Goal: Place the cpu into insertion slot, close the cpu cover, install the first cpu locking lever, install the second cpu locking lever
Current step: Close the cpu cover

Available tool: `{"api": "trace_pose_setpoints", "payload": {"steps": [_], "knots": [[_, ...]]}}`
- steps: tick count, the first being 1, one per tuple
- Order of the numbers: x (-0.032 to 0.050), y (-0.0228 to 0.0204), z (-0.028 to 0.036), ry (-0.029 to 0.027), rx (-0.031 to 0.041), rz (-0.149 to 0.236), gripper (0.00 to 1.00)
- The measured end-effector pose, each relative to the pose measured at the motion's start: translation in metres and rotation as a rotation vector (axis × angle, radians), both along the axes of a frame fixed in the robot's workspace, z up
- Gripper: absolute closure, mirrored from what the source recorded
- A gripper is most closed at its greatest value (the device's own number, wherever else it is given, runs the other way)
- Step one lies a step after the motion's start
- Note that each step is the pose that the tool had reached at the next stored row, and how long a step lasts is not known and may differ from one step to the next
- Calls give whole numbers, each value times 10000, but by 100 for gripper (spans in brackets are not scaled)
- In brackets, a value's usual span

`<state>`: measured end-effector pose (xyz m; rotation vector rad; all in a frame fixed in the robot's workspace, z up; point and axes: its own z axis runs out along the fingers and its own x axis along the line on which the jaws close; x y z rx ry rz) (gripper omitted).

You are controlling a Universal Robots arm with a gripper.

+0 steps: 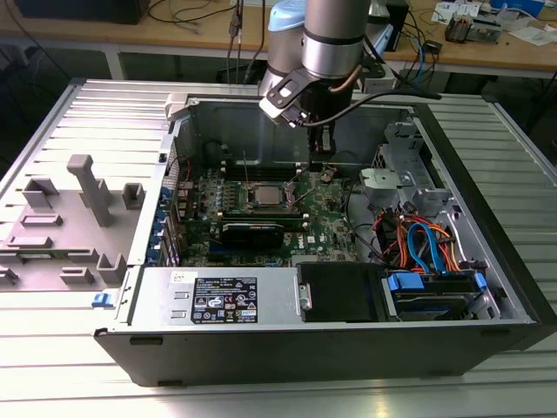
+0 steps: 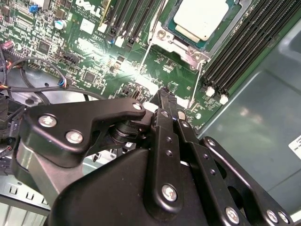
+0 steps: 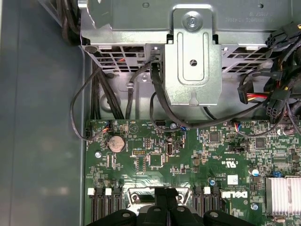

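The small, flat, pale-topped square cpu sits seated in the silvery-rimmed insertion slot on the green motherboard. The thin silvery cpu cover appears to stand open beside it, not yet pinning the chip in place. Two thin wire locking levers stand up off the board, unlatched by the look of them. The black two-fingered tool hovers just beside the slot near the lever ends, its fingers pressed together and holding nothing, a narrow shape suited to nudging thin wire. Room is tight. Long black memory slots flank the slot, and the grey case wall rises close beyond them. Only from above does the open dark computer case, lying on the ribbed metal table, leave free way.
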<state>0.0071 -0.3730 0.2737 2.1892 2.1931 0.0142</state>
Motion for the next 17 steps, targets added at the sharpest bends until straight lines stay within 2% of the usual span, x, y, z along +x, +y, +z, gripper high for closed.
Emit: {"api": "trace_pose_setpoints", "payload": {"steps": [17], "knots": [[63, 0, 0, 0, 0, 0, 89]]}}
